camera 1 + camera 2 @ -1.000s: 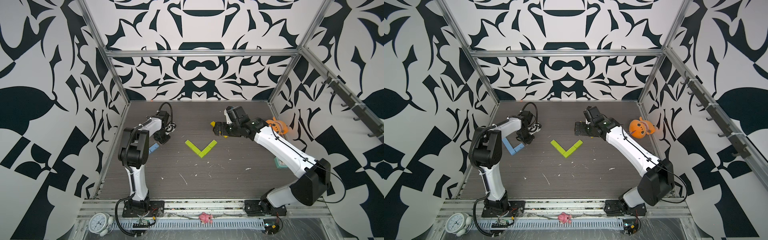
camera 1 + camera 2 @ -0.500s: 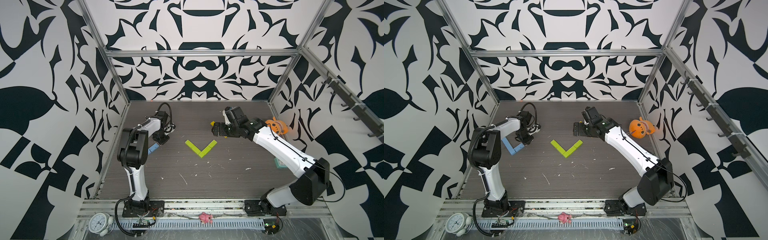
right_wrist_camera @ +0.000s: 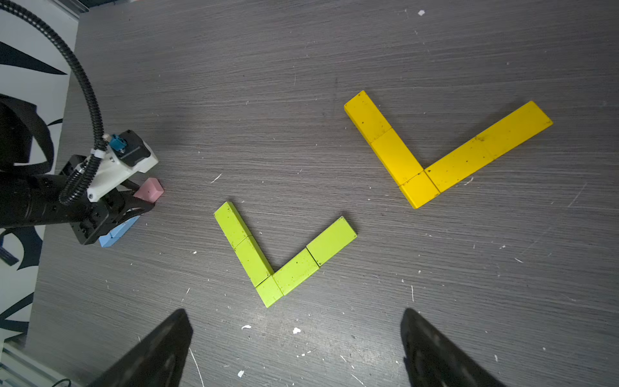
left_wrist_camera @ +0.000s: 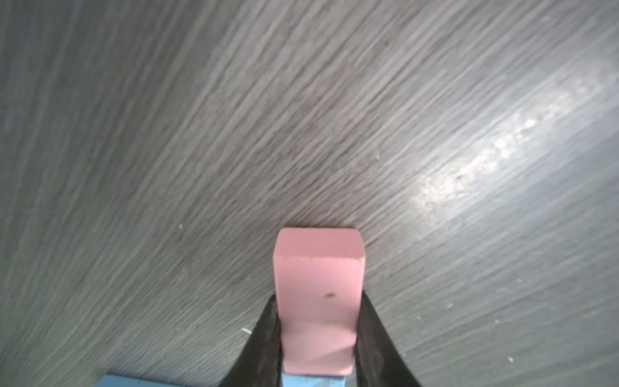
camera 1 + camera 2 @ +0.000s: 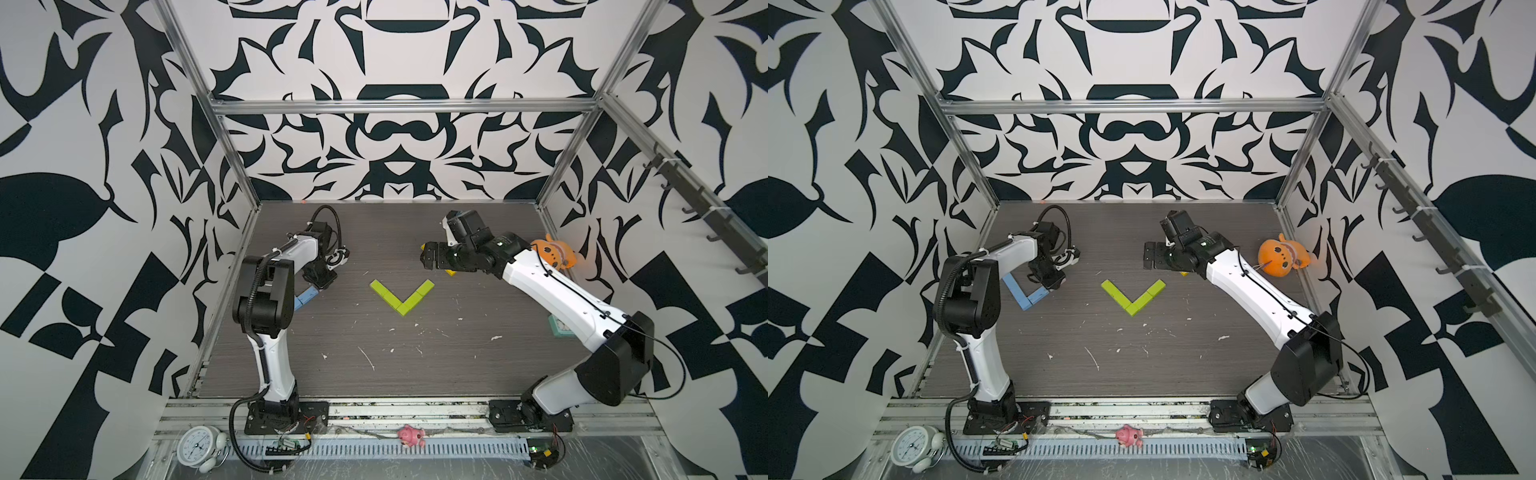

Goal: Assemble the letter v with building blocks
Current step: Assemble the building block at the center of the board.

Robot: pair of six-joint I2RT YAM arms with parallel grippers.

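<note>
My left gripper is shut on a pink block, held low over the table at the far left, next to the light blue blocks. The right wrist view shows that pink block sticking out of the fingers. A lime green V of several blocks lies flat mid-table. A yellow V lies to its right, mostly hidden under my right arm in both top views. My right gripper hangs open and empty above the table, just behind the lime V's right arm.
An orange plush toy sits by the right wall. A teal object peeks out under my right arm. White specks dot the dark table. A clock and a small pink toy lie outside on the front rail.
My right gripper has drifted slightly to the left, still open. The left gripper keeps the pink block in about the same place.
</note>
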